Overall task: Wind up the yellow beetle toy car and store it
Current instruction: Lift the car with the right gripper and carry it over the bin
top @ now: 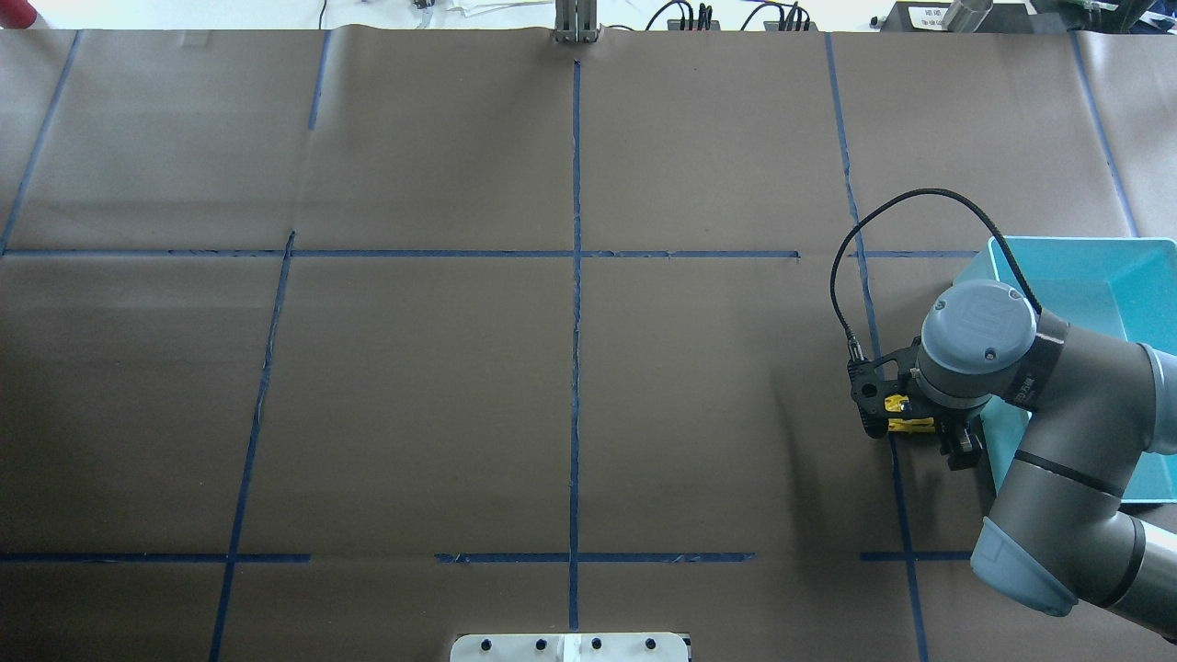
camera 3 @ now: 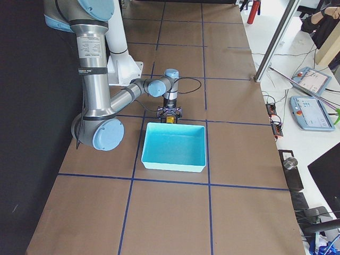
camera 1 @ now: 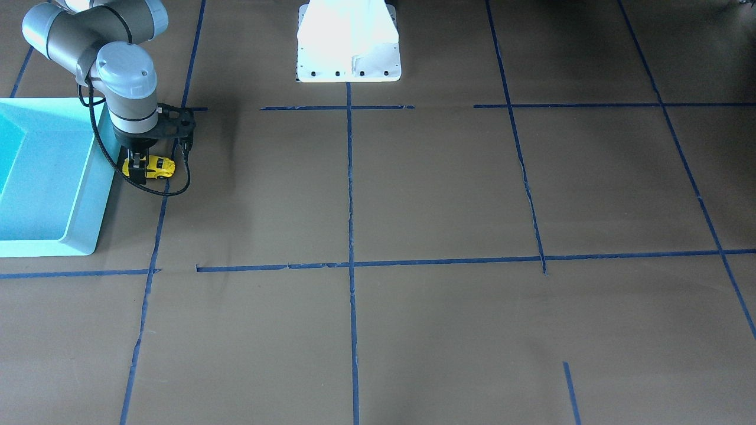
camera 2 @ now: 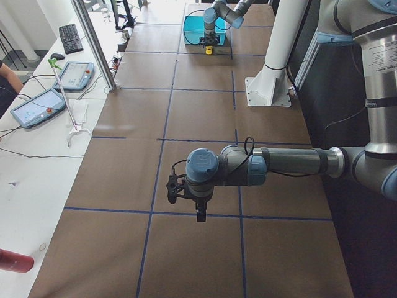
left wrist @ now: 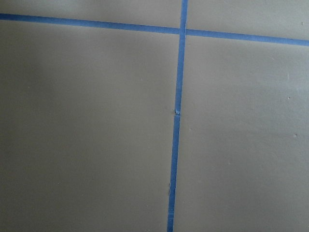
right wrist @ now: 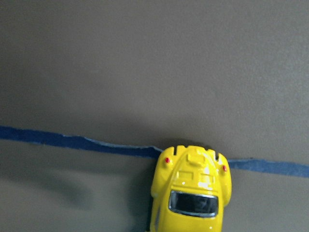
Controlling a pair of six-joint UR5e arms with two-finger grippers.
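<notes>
The yellow beetle toy car [camera 1: 158,167] is on the brown table just beside the turquoise bin [camera 1: 77,195], over a blue tape line. My right gripper [camera 1: 137,169] points down at a slant and is open at the car's body. In the overhead view the car [top: 910,426] peeks out from under the right wrist, left of the bin [top: 1140,248]. The right wrist view shows the car's rear end [right wrist: 190,193] and none of the fingers. My left gripper [camera 2: 200,214] shows only in the exterior left view, above bare table, so I cannot tell whether it is open or shut.
The white robot base [camera 1: 348,53] stands at the table's robot-side edge. Blue tape lines [camera 1: 350,189] divide the brown table into squares. A side table with tablets [camera 2: 37,102] and a metal post [camera 2: 93,43] lie beyond the far edge.
</notes>
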